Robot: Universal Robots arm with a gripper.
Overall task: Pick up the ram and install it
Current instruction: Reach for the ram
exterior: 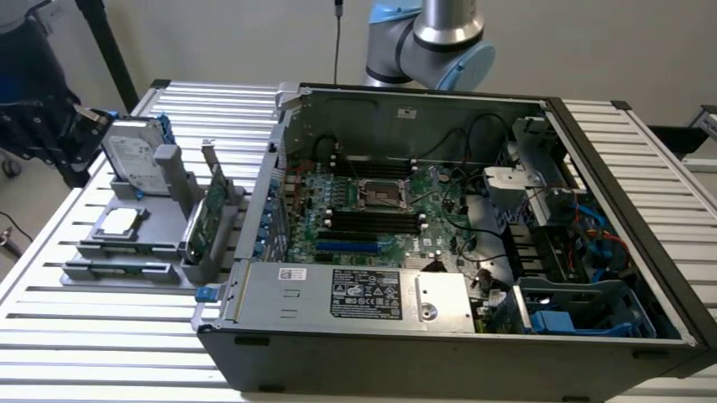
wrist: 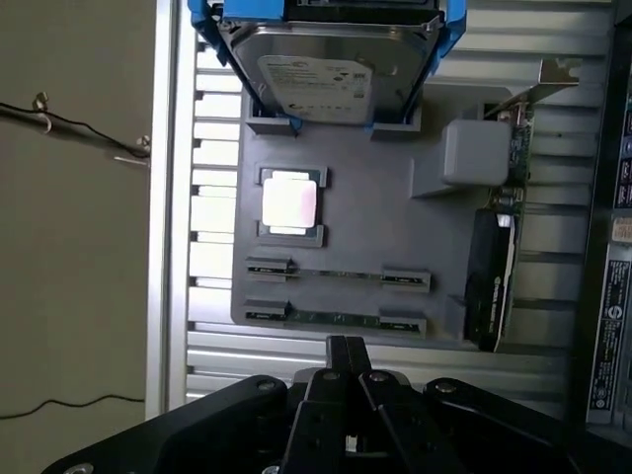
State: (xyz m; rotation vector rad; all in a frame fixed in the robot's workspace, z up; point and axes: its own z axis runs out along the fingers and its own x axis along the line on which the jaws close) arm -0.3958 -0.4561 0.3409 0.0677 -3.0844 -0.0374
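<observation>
Two ram sticks lie in the holders of a grey tray [wrist: 395, 227]; the one nearer my gripper [wrist: 334, 318] and the other [wrist: 336, 276] are both thin, dark and parallel. In the exterior view the tray [exterior: 146, 227] is at the left of the open computer case [exterior: 448, 336], and the ram [exterior: 117, 267] is at its near end. My gripper [wrist: 346, 344] hovers above the table just off the tray's ram end, fingers shut with nothing between them. The motherboard's black memory slots [exterior: 375, 222] lie inside the case.
The tray also carries a silver hard drive [wrist: 321, 74] in a blue frame, a square processor [wrist: 289, 203] and a green expansion card [wrist: 499, 267] standing on edge. The arm's joint [exterior: 431, 42] rises behind the case. A dark object [exterior: 34, 109] stands at the exterior view's left.
</observation>
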